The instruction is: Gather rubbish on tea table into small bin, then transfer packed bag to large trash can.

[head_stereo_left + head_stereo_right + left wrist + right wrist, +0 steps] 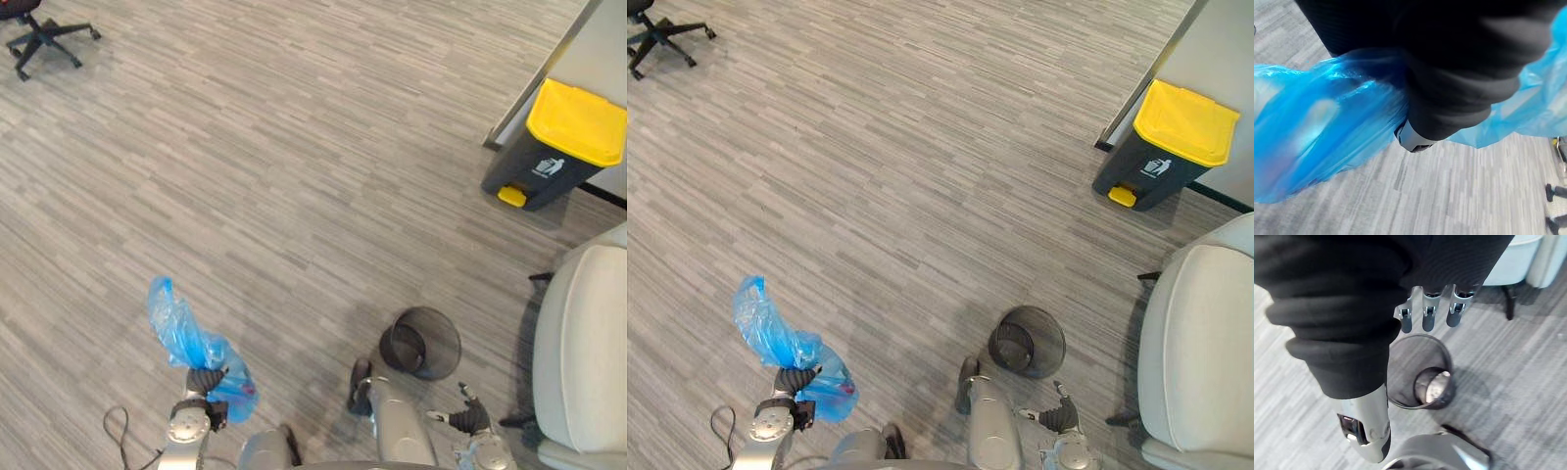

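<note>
Grey plank-pattern floor [294, 147] takes up most of the scene. A pale upholstered armchair [588, 343] stands at the robot's right. The large trash can [563, 142], dark-bodied with its yellow lid [578, 119] closed, stands against the wall, ahead and to the right. A black office chair [44, 34] stands at the far left, well apart from everything else.

The small bin [446, 323], black mesh, stands on the floor just ahead of the robot and on its right side. No liner is visible inside it and its bare base shows in the right wrist view.

The blue bag [181, 338] is off the floor, in the left hand [206, 382], whose fingers are clenched round its gathered middle. One end rises up and away to the left; the fuller end hangs just beside the hand.

The right hand [470, 419] hangs beside the small bin, its fingers [1428, 318] straight, released and empty.

Assessment: the transfer stage is in hand. The large trash can lies diagonally ahead and to the right of the bag, well apart, on the side opposite the carrying hand. The empty right hand is the nearer, and the lid must be raised before the drop.
</note>
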